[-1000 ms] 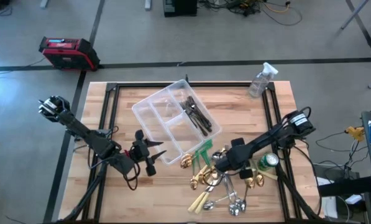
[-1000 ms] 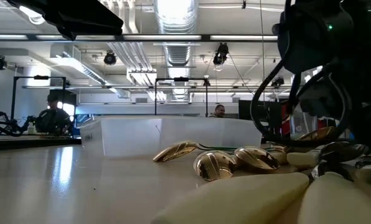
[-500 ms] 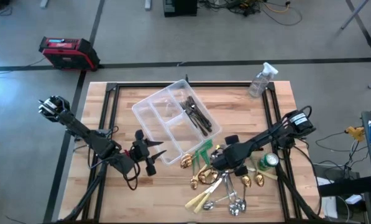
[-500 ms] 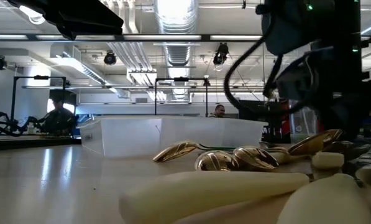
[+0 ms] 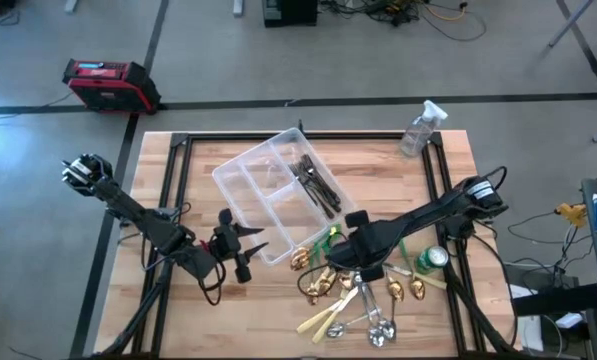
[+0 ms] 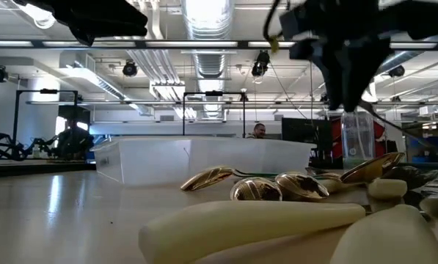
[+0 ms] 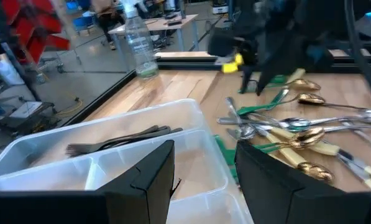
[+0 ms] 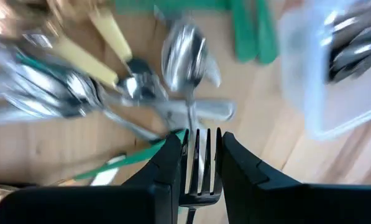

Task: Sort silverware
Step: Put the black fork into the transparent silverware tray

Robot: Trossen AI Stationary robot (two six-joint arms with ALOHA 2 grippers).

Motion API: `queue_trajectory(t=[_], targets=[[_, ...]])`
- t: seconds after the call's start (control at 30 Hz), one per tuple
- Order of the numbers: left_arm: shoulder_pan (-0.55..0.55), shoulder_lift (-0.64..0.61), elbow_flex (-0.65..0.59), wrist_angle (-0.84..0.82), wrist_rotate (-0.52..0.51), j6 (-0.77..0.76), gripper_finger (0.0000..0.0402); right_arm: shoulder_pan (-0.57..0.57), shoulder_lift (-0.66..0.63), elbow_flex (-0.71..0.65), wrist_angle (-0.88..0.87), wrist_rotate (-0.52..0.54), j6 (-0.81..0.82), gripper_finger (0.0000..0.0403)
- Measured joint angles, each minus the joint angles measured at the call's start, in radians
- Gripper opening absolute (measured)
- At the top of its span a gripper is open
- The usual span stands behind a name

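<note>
Two arms over wooden table (image 5: 198, 310). Right gripper (image 8: 195, 163) clamped on dark metal fork (image 8: 201, 155), tines showing between its fingers, above the loose pile of gold, silver, green- and cream-handled cutlery (image 5: 353, 295) just beside clear plastic divided tray (image 5: 248, 175). Dark forks (image 5: 316, 185) lie in one tray compartment. Left gripper (image 5: 240, 243) open, empty, near the tray's edge.

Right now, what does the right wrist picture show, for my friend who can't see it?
The right pincer is shut on a fork, its prongs sticking out between the two dark fingers. Below lies a blurry heap of silver spoons, cream-handled knives and green-handled pieces on the wooden table, with a clear plastic tray nearby.
</note>
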Motion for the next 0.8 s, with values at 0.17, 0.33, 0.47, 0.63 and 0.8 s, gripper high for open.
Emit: queue_trajectory(t=[0.17,0.33,0.47,0.63,0.8], targets=[[0.022,0.0,-0.002,0.143,0.21,0.163,0.0155,0.0,-0.001,0.19,-0.013,-0.006,-0.037,0.0058],[0.137,0.001,-0.003,0.264,0.599,0.311,0.0155,0.0,-0.001,0.366,0.07,-0.077,-0.103,0.0058],[0.259,0.002,-0.003,0.294,0.768,0.319,0.0158,0.0,-0.001,0.49,0.166,-0.216,-0.143,0.0058],[0.361,0.068,0.0,0.473,1.054,0.334,0.018,0.002,-0.001,0.615,0.278,-0.325,-0.205,0.0058],[0.396,0.19,0.081,0.607,1.232,0.335,0.0207,0.0,-0.002,0.67,0.37,-0.374,-0.289,0.0058]])
